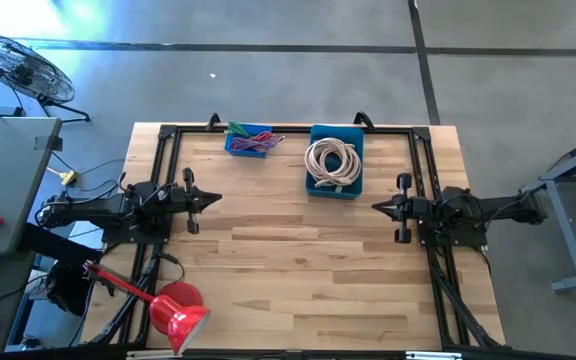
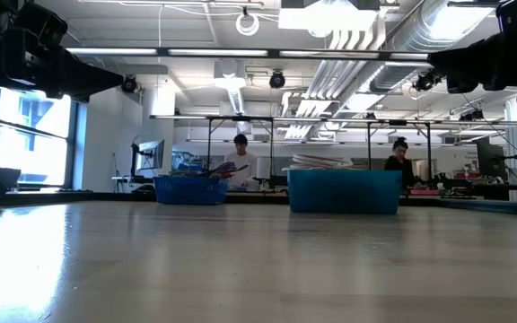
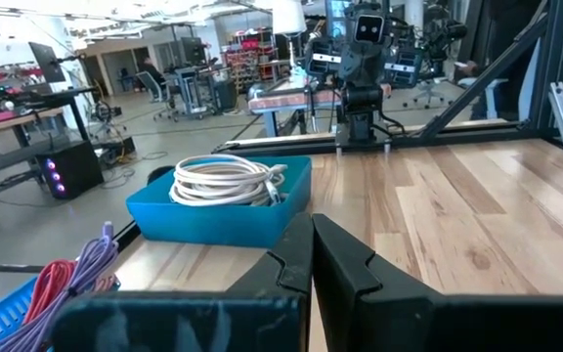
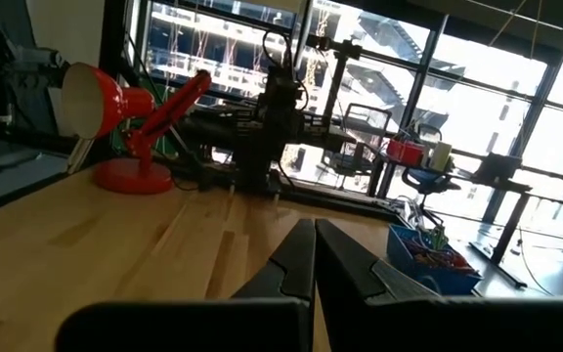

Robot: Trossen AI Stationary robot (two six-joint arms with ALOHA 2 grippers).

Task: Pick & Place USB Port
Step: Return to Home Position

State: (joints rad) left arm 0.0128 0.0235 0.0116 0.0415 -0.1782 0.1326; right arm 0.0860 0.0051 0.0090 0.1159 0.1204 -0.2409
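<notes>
Since the cables lie in the bins and your left hand and right hand sit clenched empty, you look finished.

right gripper, fingers together; red lamp at ten o'clock, left arm at twelve, blue bin holding cables at two.

black jointed arms, tapered dark fingers
</notes>
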